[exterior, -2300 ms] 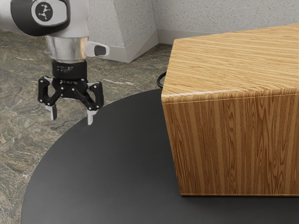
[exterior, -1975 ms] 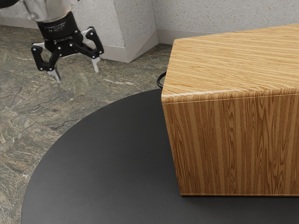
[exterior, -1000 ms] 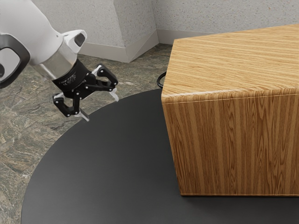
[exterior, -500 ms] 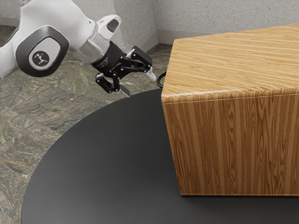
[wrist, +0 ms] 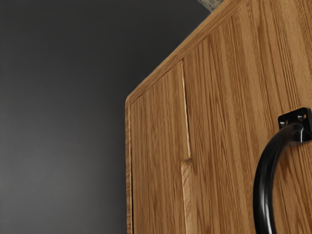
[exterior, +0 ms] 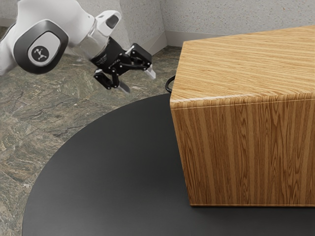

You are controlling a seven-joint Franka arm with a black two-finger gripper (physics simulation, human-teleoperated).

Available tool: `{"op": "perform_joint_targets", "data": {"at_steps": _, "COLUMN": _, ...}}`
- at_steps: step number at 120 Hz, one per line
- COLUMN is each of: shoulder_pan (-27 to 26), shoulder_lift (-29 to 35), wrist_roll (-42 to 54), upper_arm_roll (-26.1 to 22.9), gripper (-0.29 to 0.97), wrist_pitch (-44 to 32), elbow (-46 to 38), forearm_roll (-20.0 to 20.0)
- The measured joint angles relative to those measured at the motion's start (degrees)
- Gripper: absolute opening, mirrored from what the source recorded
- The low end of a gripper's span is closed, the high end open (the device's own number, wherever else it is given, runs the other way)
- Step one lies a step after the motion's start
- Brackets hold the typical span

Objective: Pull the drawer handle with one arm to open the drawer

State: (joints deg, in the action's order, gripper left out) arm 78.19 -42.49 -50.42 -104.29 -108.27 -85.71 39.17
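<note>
A wooden cabinet (exterior: 246, 98) stands on the round black table (exterior: 113, 177). Its drawer face is turned away toward the exterior view's left, and only a bit of the black loop handle (exterior: 169, 84) peeks past the cabinet's edge. My gripper (exterior: 138, 81) hangs open, tilted sideways with its fingers aimed at that face, a short way to the left of the handle and not touching it. In the wrist view the drawer front (wrist: 219, 146) with its seams is close ahead, and the curved black handle (wrist: 265, 180) with its mounting plate sits off to one side of my hand.
The stone-patterned floor (exterior: 44, 113) lies beyond the table's edge. A grey angled wall block (exterior: 133, 29) rises behind my arm. The dark table top (wrist: 63, 122) spreads in front of the cabinet.
My arm lifted, then swung down and across toward the cabinet's drawer face, tilting the hand sideways. In the last half second it drew back slightly to the left. The fingers stayed open.
</note>
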Motion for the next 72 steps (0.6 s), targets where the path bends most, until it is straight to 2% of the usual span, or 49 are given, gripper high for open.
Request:
{"op": "perform_joint_targets", "data": {"at_steps": 10, "shoulder_pan": -4.90, "shoulder_lift": -0.23, "wrist_roll": 0.84, "upper_arm_roll": 3.57, "gripper": 0.67, "wrist_pitch": 0.37, "elbow": 2.83, "forearm_roll": 0.78}}
{"op": "perform_joint_targets", "data": {"at_steps": 26, "shoulder_pan": -7.52, "shoulder_lift": -0.45, "wrist_roll": 1.93, "upper_arm_roll": 6.03, "gripper": 0.67, "wrist_pitch": 0.66, "elbow": 3.57, "forearm_roll": 1.30}}
{"op": "perform_joint_targets", "data": {"at_steps": 47, "shoulder_pan": -8.87, "shoulder_lift": -0.51, "wrist_roll": 3.00, "upper_arm_roll": 6.82, "gripper": 0.67, "wrist_pitch": 0.70, "elbow": 3.60, "forearm_roll": 1.47}}
{"op": "perform_joint_targets", "data": {"at_steps": 72, "shoulder_pan": -7.99, "shoulder_lift": -0.39, "wrist_roll": 3.78, "upper_arm_roll": 6.39, "gripper": 0.67, "wrist_pitch": 0.95, "elbow": 3.43, "forearm_roll": 1.26}}
